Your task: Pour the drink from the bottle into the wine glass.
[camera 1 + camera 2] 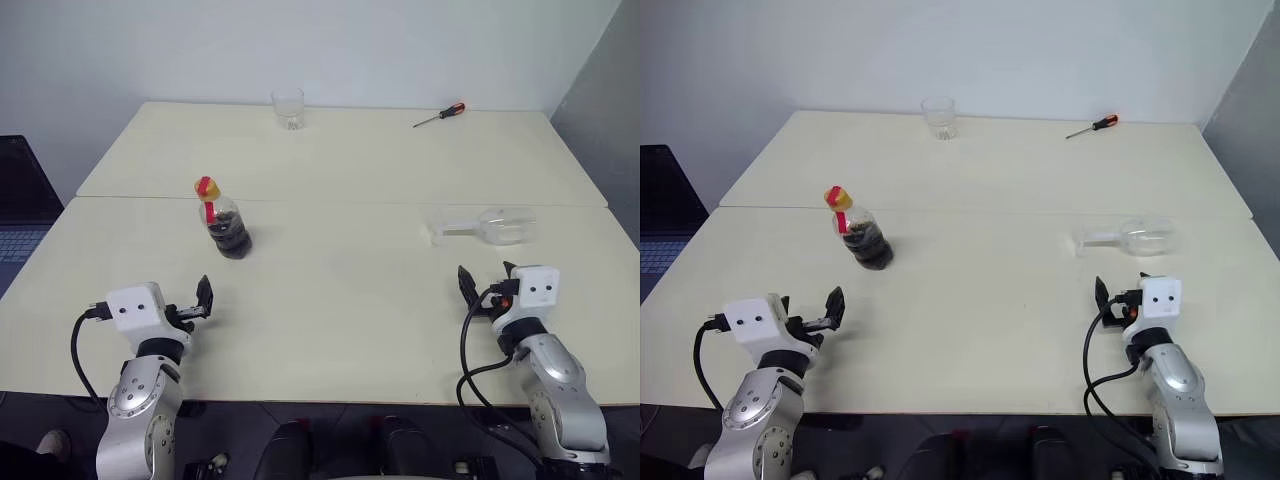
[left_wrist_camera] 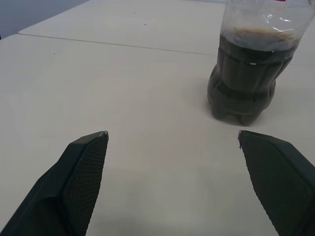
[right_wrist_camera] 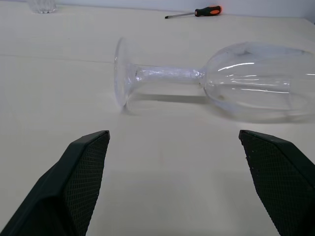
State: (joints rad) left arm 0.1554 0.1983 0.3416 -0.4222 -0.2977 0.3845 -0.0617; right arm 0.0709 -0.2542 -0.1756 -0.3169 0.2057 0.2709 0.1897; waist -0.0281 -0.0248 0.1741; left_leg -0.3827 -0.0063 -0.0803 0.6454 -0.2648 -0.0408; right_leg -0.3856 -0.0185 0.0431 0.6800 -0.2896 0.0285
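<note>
The bottle point(image 1: 225, 225) stands upright on the left half of the table, with a yellow cap, a red neck band and the dark drink point(image 2: 243, 81) filling its lower body. Just short of it and slightly to its left, my left gripper point(image 1: 196, 305) is open and level, nothing between its fingers. The wine glass point(image 1: 492, 227) lies on its side on the right, foot pointing left and bowl right. My right gripper point(image 1: 486, 281) is open in front of it, apart from it; in the right wrist view the glass point(image 3: 246, 81) lies across, beyond the fingertips.
A short clear tumbler point(image 1: 288, 108) stands at the table's far edge. A red-handled screwdriver point(image 1: 441, 115) lies at the far right. A seam point(image 1: 340, 200) crosses the cream table between the near and far halves. A laptop point(image 1: 20, 200) sits off the left edge.
</note>
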